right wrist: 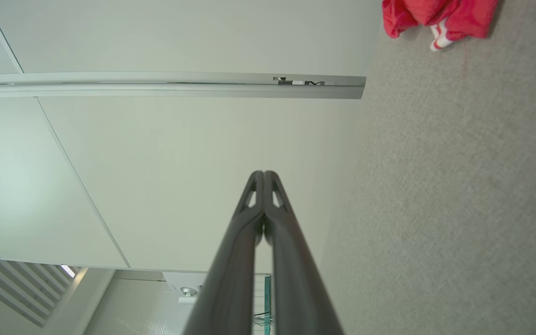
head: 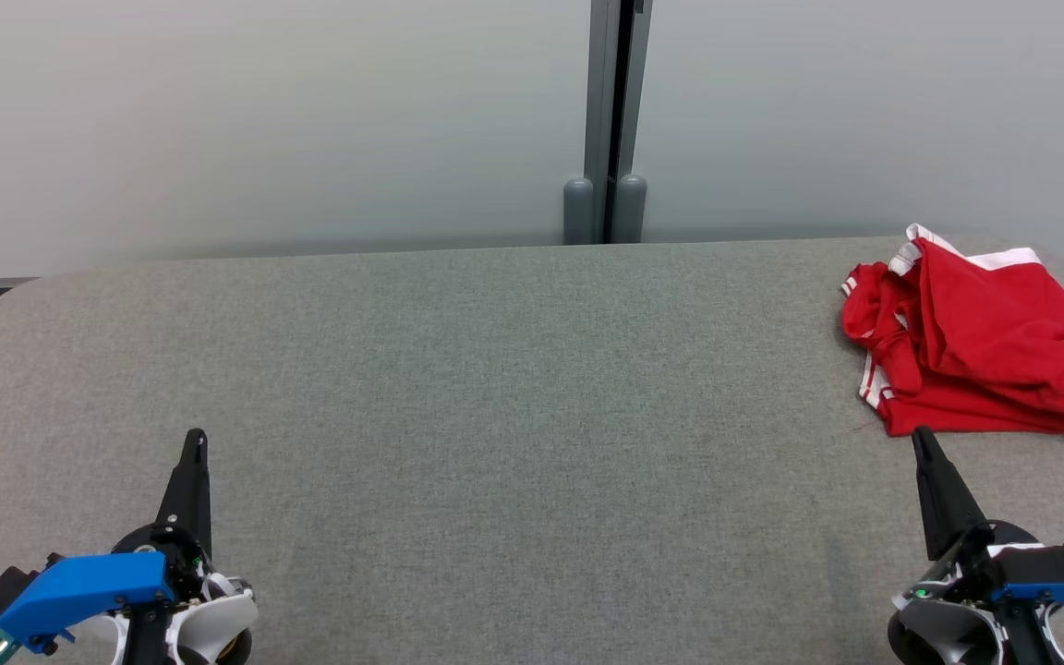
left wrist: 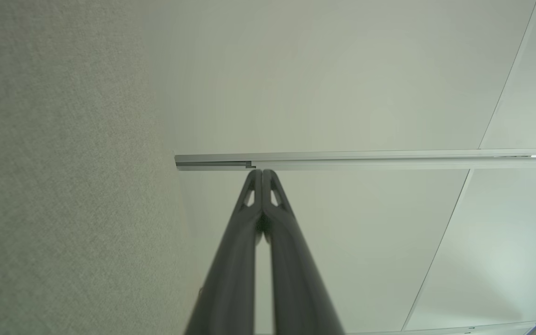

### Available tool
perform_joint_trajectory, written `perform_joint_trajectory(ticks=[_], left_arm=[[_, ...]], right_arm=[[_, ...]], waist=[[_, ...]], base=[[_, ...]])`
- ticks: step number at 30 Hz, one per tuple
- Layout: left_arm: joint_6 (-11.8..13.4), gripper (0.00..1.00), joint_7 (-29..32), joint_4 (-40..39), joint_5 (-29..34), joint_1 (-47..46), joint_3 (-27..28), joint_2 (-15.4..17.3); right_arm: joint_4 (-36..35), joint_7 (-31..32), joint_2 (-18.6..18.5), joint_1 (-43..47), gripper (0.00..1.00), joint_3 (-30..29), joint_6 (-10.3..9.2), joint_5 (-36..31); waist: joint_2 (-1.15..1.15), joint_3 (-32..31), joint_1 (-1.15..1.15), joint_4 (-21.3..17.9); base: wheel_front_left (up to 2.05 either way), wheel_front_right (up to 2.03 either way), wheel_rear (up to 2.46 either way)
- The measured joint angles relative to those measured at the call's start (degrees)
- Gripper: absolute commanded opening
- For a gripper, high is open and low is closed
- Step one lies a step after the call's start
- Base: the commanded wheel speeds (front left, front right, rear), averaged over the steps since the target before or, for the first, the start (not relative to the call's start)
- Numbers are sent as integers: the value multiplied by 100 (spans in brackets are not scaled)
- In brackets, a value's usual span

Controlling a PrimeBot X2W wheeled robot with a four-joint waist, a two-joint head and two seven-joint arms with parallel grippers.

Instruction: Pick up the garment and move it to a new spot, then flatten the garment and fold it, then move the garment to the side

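Garment [head: 985, 342]: red with white trim, lying in a crumpled, partly doubled-over heap at the far right corner of the table [head: 513, 388]. Its right side lies near the table's right edge. It rests on the grey fabric surface and nothing touches it.

Left gripper [head: 195, 439]: positioned near the front left corner of the table, pointing toward the far edge. Its two long dark fingers [left wrist: 231, 260] are pressed together. The left wrist view confirms that the tips meet and that nothing is caught between them.

Right gripper [head: 918, 436]: positioned near the front right corner, also pointing toward the far edge. Its jaws are closed tip to tip and hold nothing. From the head view the tip appears just beside the garment's near hem. The right wrist view shows bare grey surface between the fingers [right wrist: 296, 260] and the red cloth, so the two are apart.

Surroundings: pale wall panels [head: 264, 120] stand behind the far edge of the table. A grey vertical post [head: 615, 111] marks the joint between them.
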Motion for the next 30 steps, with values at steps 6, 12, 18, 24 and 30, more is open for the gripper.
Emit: perform_joint_trajectory(ticks=[6,12,18,24,30], left_arm=[[0,0,0,0,0,-1,0,0],[0,0,0,0,0,-1,0,0],[0,0,0,0,0,-1,0,0],[0,0,0,0,0,-1,0,0],[0,0,0,0,0,-1,0,0]], right_arm=[[0,0,0,0,0,0,0,0],[0,0,0,0,0,0,0,0],[0,0,0,0,0,0,0,0],[0,0,0,0,0,0,0,0],[0,0,0,0,0,0,0,0]], waist=[[0,0,0,0],[0,0,0,0],[0,0,0,0],[0,0,0,0],[0,0,0,0]], base=[[0,0,0],[0,0,0],[0,0,0],[0,0,0],[0,0,0]])
